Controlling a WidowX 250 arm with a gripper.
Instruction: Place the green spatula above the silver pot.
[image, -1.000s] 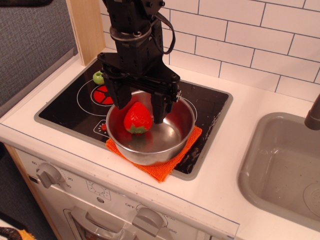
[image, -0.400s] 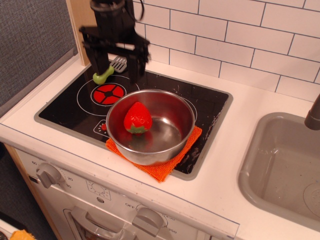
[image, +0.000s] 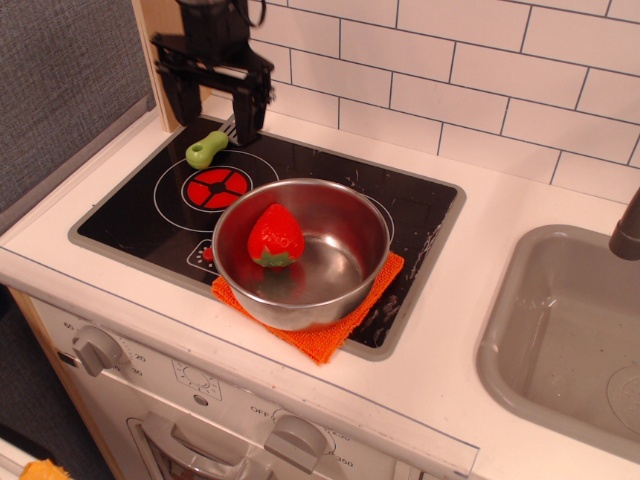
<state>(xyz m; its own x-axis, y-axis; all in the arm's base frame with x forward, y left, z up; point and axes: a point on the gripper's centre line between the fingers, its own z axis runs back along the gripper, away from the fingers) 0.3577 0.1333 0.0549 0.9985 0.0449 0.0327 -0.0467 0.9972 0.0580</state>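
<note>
Black gripper (image: 213, 100) spread wide, empty, far left above green spatula (image: 208, 148) on stovetop (image: 420, 215); nearer, silver pot (image: 330, 262) holding red strawberry (image: 275, 236).

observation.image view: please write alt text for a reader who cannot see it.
A black robot hand, open and empty, hangs over a green spatula lying at the stovetop's back left corner. In front, a silver pot holding a red strawberry sits on an orange cloth; a grey sink is at right.

The green spatula (image: 209, 148) lies flat at the stove's back-left corner, chunky handle toward the front-left, blade mostly hidden. The silver pot (image: 330, 262), wide and shiny, sits upright nearer the front.
</note>
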